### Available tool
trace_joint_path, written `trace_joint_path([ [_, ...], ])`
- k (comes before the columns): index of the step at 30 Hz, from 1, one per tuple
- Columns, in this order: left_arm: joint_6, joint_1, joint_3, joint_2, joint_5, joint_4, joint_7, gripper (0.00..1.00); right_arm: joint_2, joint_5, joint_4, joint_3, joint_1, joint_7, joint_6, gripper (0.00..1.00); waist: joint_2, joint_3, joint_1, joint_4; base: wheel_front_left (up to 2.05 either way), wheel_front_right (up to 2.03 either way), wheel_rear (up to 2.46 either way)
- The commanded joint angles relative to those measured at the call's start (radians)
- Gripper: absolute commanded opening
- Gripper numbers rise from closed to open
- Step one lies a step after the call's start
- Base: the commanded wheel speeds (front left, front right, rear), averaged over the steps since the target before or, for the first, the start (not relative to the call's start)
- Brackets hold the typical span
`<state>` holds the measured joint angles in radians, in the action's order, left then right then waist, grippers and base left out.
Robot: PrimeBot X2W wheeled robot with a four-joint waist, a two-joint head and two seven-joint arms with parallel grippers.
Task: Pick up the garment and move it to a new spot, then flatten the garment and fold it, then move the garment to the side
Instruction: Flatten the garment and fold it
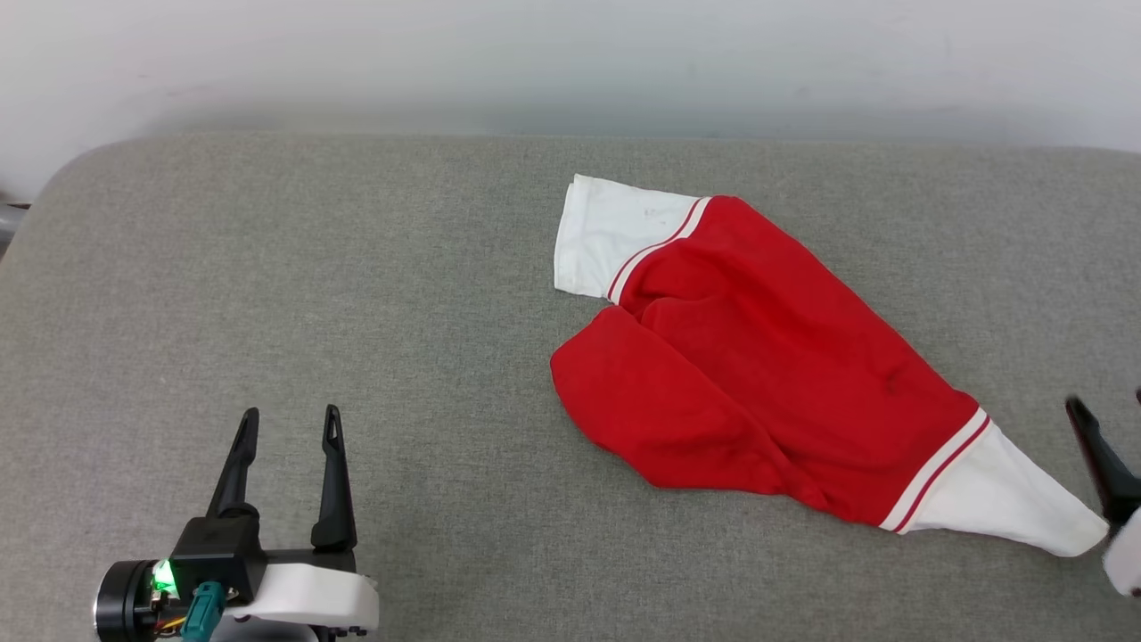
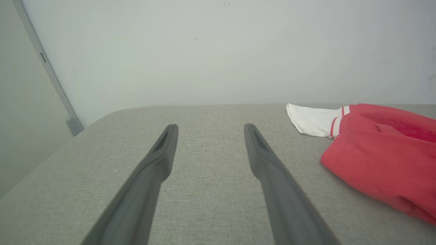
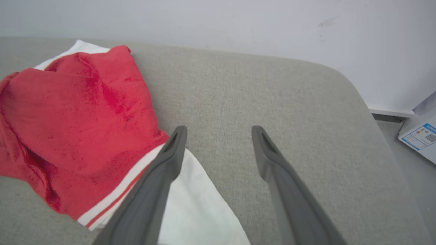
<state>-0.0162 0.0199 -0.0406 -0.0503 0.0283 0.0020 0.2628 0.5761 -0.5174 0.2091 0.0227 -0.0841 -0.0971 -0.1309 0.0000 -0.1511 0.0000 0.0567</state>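
Garment [image 1: 767,357]: red jersey, crumpled and partly doubled over itself, lying right of centre on the grey padded surface [image 1: 267,267]. No print is showing, so I'm probably looking at the back or a tucked-under front.
Sleeves: far white sleeve [image 1: 606,236] points to the left. Near white sleeve [image 1: 998,499] is drawn out to a point toward my right side with the striped trim [image 1: 936,468] pulled straight, which reads like cloth laid down by that corner.
Right fingers [image 3: 167,163]: apart, nothing between them. One hangs over the near sleeve, the other over bare surface. Can't tell if the first touches the cloth.
Left fingers [image 1: 334,481]: apart and empty, low left over bare surface, well apart from the garment. That keeps them out of the way and leaves room to spread.
Step (my read): relocation looks done, since the garment is down and free. Flattening is not yet begun.
Next: the body is bunched along its near-left edge, so it needs both sets of fingers on opposite corners. The sleeve tip is the easy handle on my right; hem or far sleeve for the left.
Risk: limp jersey on a fabric surface, so a pinch may drag the fold instead of opening it.
Off surface: labelled white box [image 3: 420,136] past the right end, not in play.
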Motion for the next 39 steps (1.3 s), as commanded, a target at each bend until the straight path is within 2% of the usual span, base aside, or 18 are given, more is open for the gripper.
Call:
trace_joint_path([
  [1, 0.004, 0.011, -0.004, 0.000, -0.006, -0.004, 0.003, 1.00, -0.052, 0.048, -0.032, -0.034, -0.009, 0.045, 0.000, 1.00, 0.0000, 0.007, 0.0000, -0.004, 0.00, 0.00, 0.00],
  [5, 0.012, 0.008, -0.005, -0.005, -0.010, -0.011, 0.003, 1.00, -0.194, 0.179, -0.139, -0.120, 0.005, 0.164, 0.001, 1.00, 0.0000, 0.017, 0.0000, -0.009, 0.00, 0.00, 0.00],
  [9, 0.030, -0.016, -0.008, -0.022, -0.012, -0.020, 0.003, 1.00, -0.317, 0.264, -0.222, -0.151, 0.032, 0.245, 0.001, 1.00, 0.0000, 0.019, 0.0000, -0.018, 0.00, 0.00, 0.00],
  [12, 0.053, -0.052, -0.011, -0.045, -0.009, -0.020, 0.003, 1.00, -0.385, 0.311, -0.259, -0.150, 0.051, 0.274, 0.001, 1.00, 0.0000, 0.014, 0.0000, -0.028, 0.00, 0.00, 0.00],
  [15, 0.084, -0.108, -0.008, -0.078, 0.000, -0.009, 0.003, 1.00, -0.427, 0.353, -0.275, -0.138, 0.067, 0.291, 0.001, 1.00, 0.0000, 0.004, 0.0000, -0.040, 0.00, 0.00, 0.00],
  [19, 0.125, -0.227, 0.017, -0.143, 0.024, 0.023, 0.003, 1.00, -0.446, 0.381, -0.264, -0.122, 0.057, 0.298, 0.001, 1.00, 0.0000, -0.022, 0.0000, -0.060, 0.00, 0.00, 0.00],
  [22, 0.140, -0.333, 0.060, -0.211, 0.057, 0.083, 0.000, 1.00, -0.454, 0.387, -0.252, -0.109, 0.031, 0.302, 0.001, 1.00, 0.0000, -0.049, 0.0000, -0.081, 0.00, 0.00, 0.00],
  [24, 0.145, -0.418, 0.098, -0.253, 0.107, 0.118, -0.039, 1.00, -0.458, 0.386, -0.248, -0.098, 0.016, 0.306, 0.001, 1.00, 0.0000, -0.072, 0.0000, -0.098, 0.00, 0.00, 0.00],
  [32, 0.145, -0.744, 0.346, -0.466, 0.398, 0.181, -0.323, 1.00, -0.475, 0.403, -0.223, -0.062, -0.053, 0.335, 0.001, 1.00, 0.0000, -0.181, 0.0000, -0.176, 0.00, 0.00, 0.00],
  [38, 0.145, -0.943, 0.491, -0.554, 0.604, 0.247, -0.612, 1.00, -0.491, 0.418, -0.215, -0.048, -0.092, 0.355, 0.001, 1.00, 0.0000, -0.255, 0.0000, -0.234, 0.00, 0.00, 0.00],
  [39, 0.145, -0.943, 0.491, -0.554, 0.604, 0.247, -0.612, 1.00, -0.491, 0.418, -0.215, -0.048, -0.092, 0.355, 0.001, 1.00, 0.0000, -0.255, 0.0000, -0.234, 0.00, 0.00, 0.00],
])
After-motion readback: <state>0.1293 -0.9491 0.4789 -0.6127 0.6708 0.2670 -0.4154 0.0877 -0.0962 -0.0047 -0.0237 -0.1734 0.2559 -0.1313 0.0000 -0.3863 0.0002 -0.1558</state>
